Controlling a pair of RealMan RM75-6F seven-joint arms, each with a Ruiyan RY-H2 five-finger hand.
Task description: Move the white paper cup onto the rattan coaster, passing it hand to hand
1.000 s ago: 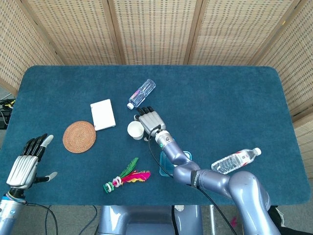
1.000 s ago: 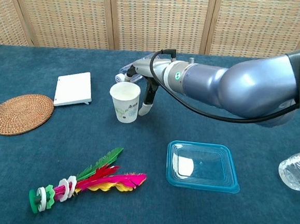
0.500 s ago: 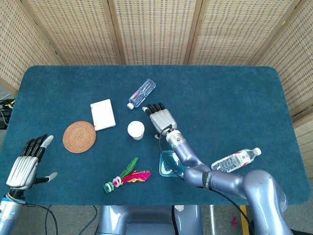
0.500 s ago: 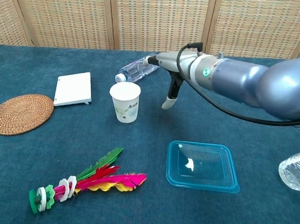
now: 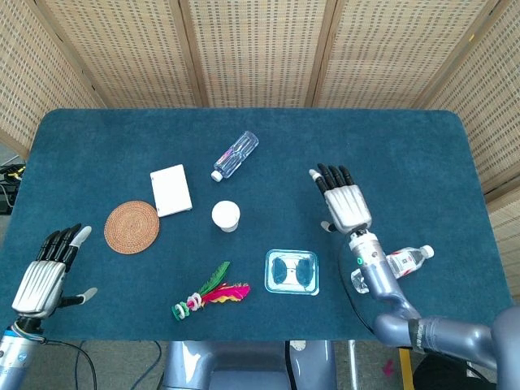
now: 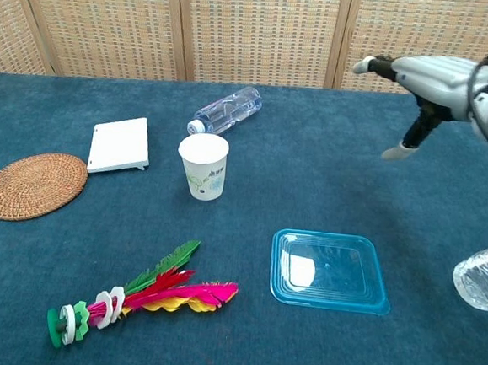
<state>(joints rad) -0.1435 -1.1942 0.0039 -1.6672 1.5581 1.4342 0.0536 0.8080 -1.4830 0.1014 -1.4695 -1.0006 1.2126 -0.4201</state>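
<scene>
1. White paper cup (image 5: 226, 216) (image 6: 203, 167): stands upright on the dark blue cloth-covered table (image 5: 390, 146) (image 6: 329, 181), mouth up, a small printed motif on its side (seen in the chest view). No hand touches it.
2. Round woven rattan coaster (image 5: 132, 227) (image 6: 32, 184): lies flat to the left of the cup, apart from it, with nothing on it.
3. Right hand (image 5: 346, 202) (image 6: 428, 79): held above the table well to the right of the cup, fingers straight and spread, thumb hanging down; released, grasping nothing.
4. Left hand (image 5: 47, 270): at the near left edge of the table in the head view (the chest view does not show it), fingers extended and apart, thumb out to the side; it holds nothing.
5. Flat white rectangular box (image 5: 171, 190) (image 6: 120, 144): lies between the coaster and the cup, slightly further back.
6. Clear plastic water bottle with a white cap (image 5: 236, 154) (image 6: 226, 110): on its side behind the cup, cap end pointing toward the cup.
7. Shallow clear blue plastic container (image 5: 292, 271) (image 6: 330, 270): rests near the front edge, right of the cup.
8. Feathered shuttlecock in green, pink and yellow (image 5: 210, 293) (image 6: 138, 296): lies in front of the cup.
9. Second clear water bottle (image 5: 402, 262) (image 6: 483, 276): lies at the near right, partly hidden behind the right forearm.
</scene>
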